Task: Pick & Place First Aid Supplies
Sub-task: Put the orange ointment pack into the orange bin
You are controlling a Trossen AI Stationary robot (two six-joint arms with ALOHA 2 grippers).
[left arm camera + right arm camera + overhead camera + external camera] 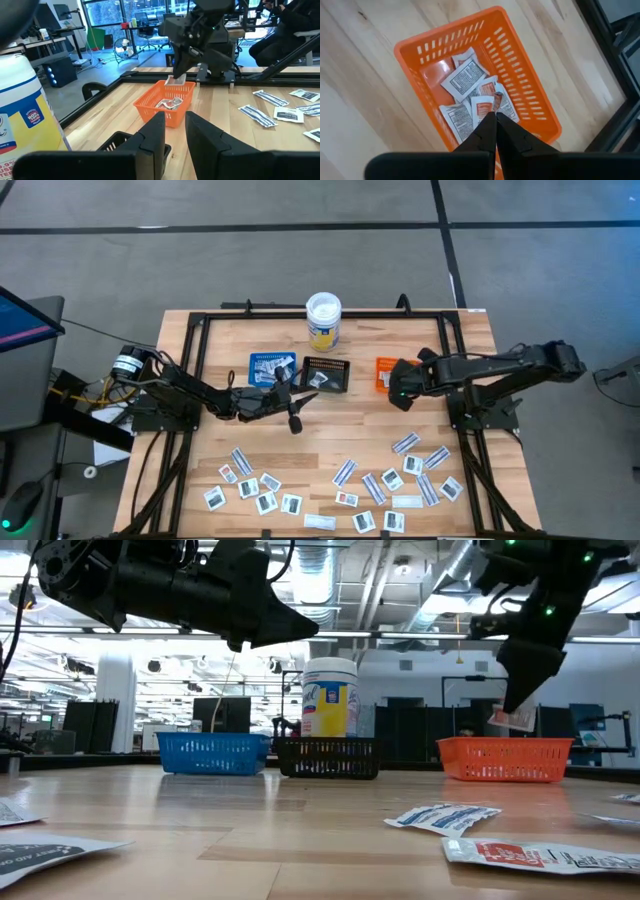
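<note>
First aid packets (pixel 250 485) lie loose on the wooden worktop (pixel 200 380) in two scattered groups, both well apart from the pincers, on the open wood between them and the worktop's front edge. One group is out from the left pincer, and a second, larger group (pixel 415 475) is out from the right pincer. They are narrow white-and-blue strips mixed with squarish white ones.

The left pincer (pixel 288 405) hangs in the air above the worktop. Its fingers are parted with a gap between them, and nothing sits in that gap. Just beyond it are a blue tray (pixel 270 368) and a black tray (pixel 327 374) side by side. A white-lidded tub with a yellow label (pixel 323 320) stands farther back behind them.

The right pincer (pixel 515 700) points down over an orange tray (pixel 505 760). Its fingers are clenched on a single packet (pixel 510 718), which dangles from the tips just above the tray's rim. Directly beneath the tips, several more packets (pixel 462 80) lie overlapping on the tray's floor.
</note>
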